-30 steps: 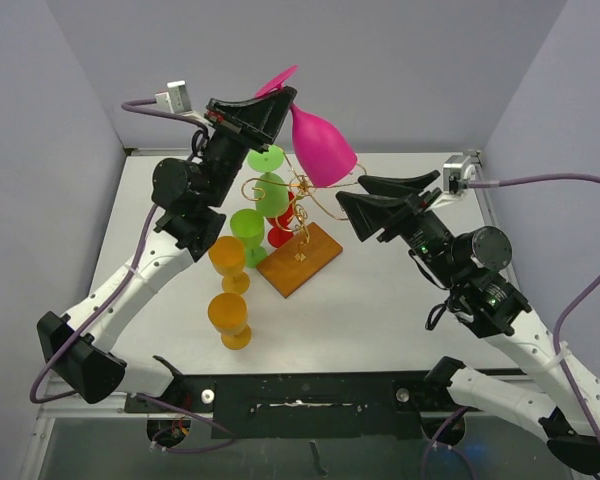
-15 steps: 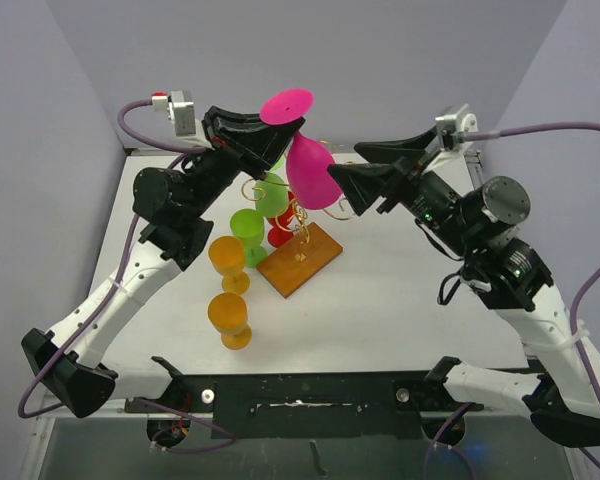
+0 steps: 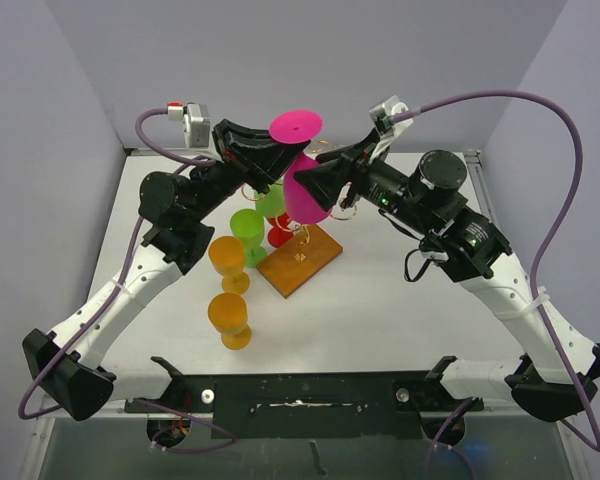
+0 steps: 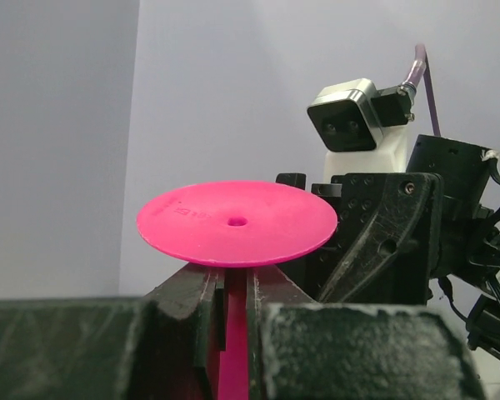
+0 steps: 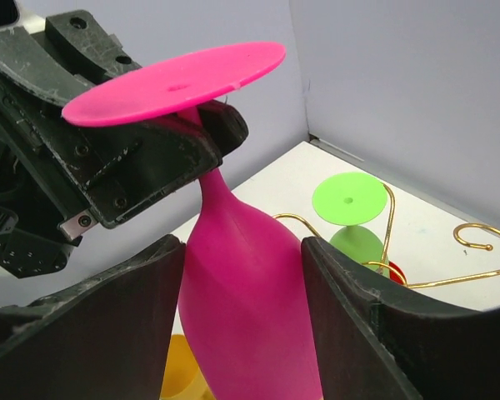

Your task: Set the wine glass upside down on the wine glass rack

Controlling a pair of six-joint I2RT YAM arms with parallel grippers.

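Observation:
The pink wine glass is held upside down, its flat base on top, above the gold wire rack on its brown wooden base. My left gripper is shut on the stem just under the base, as the left wrist view shows with the pink base above its fingers. My right gripper is open, its fingers flanking the pink bowl very closely on both sides. I cannot tell if they press on it.
A green glass hangs upside down on a gold arm. Another green glass, a red one and two orange glasses stand left of the rack. Grey walls close in the table.
My right gripper has swung left and up until its fingers sit around the pink bowl. My left gripper has turned the glass more upright, base up, and lowered it slightly toward the rack.

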